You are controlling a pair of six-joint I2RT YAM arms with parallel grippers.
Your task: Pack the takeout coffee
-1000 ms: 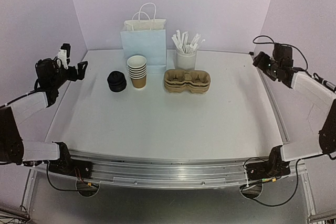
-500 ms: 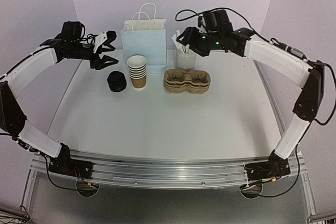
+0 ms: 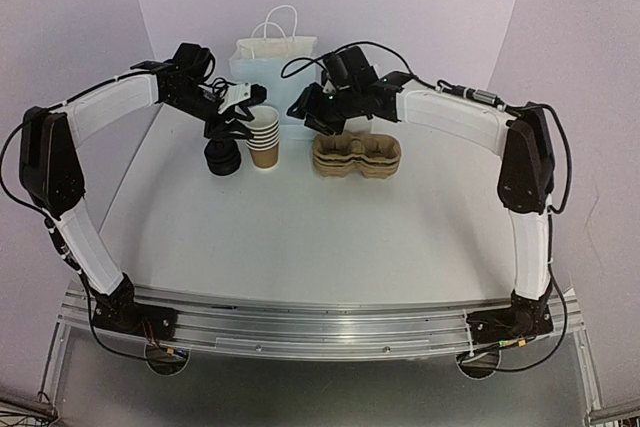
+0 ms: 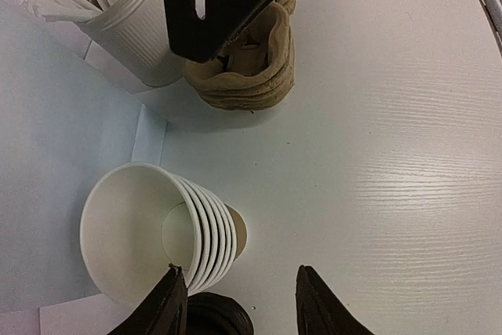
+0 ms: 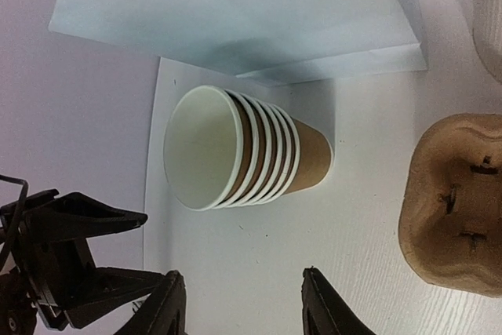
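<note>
White table, lilac walls: the stack of kraft-paper cups stands upright on it, with the pile of black lids just to its left. My left gripper hovers above the lids, close beside the stack's rim, jaws apart and gripping nothing. My right gripper hangs just right of the stack, likewise spread and empty. Behind the stack stands a pale-blue paper bag. To the stack's right sit stacked pulp cup carriers and a white cup of straws.
</note>
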